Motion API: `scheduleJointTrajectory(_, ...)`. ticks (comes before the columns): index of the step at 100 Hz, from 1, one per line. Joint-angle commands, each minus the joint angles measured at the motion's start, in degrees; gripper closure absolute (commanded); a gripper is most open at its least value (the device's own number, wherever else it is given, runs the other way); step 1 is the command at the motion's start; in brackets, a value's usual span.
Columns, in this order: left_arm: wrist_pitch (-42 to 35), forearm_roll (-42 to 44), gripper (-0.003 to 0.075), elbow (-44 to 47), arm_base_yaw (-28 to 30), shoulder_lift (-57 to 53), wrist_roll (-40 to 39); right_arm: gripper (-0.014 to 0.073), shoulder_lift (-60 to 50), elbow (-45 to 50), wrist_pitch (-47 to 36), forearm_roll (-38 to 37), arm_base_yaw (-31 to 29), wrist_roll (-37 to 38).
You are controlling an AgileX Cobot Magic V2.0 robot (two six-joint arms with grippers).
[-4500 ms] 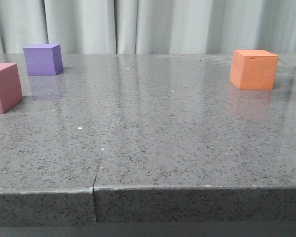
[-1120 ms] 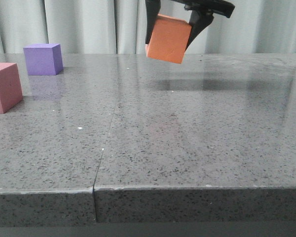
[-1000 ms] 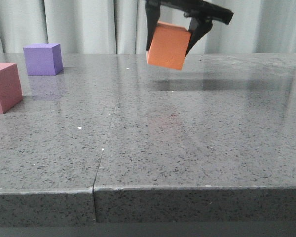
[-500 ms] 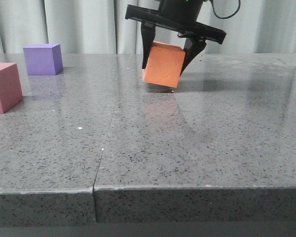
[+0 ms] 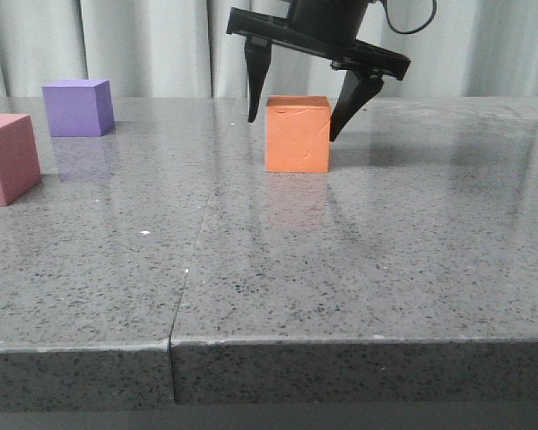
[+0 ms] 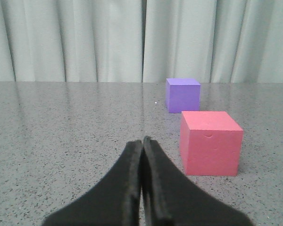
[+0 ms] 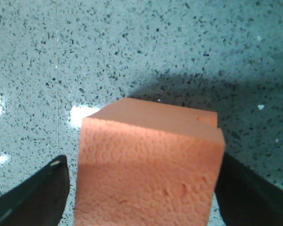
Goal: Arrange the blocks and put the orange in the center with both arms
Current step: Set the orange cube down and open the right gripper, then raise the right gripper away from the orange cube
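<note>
The orange cube (image 5: 298,134) stands flat on the grey stone table near its middle. My right gripper (image 5: 298,115) hangs over it, open, one finger on each side and clear of its faces; the right wrist view shows the cube (image 7: 148,165) between the spread fingers (image 7: 35,193). The purple cube (image 5: 78,107) sits at the far left, and the pink cube (image 5: 7,158) in front of it at the left edge. In the left wrist view my left gripper (image 6: 142,141) is shut and empty, low over the table, with the pink cube (image 6: 210,142) and the purple cube (image 6: 182,94) ahead of it.
A seam in the table (image 5: 193,260) runs from the front edge toward the back. Pale curtains (image 5: 143,45) hang behind the table. The table's front edge (image 5: 341,342) is near the camera.
My right gripper carried the orange cube from the far right to the middle, lowered it, set it flat on the table and opened. The purple and pink cubes have not moved.
</note>
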Motion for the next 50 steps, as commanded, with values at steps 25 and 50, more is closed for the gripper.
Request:
scheduleJointTrajectory(25,-4.62,-0.34,0.0741,2.28,0.10,-1.62,-0.06,-0.0020,-4.09,-6.50,5.20,0.10,-0.13,-0.32)
scheduleJointTrajectory(50,-4.62,-0.34,0.0741,2.28,0.10,-1.62,-0.06,-0.0020,-7.88,-7.20,5.20,-1.10,-0.13,-0.77)
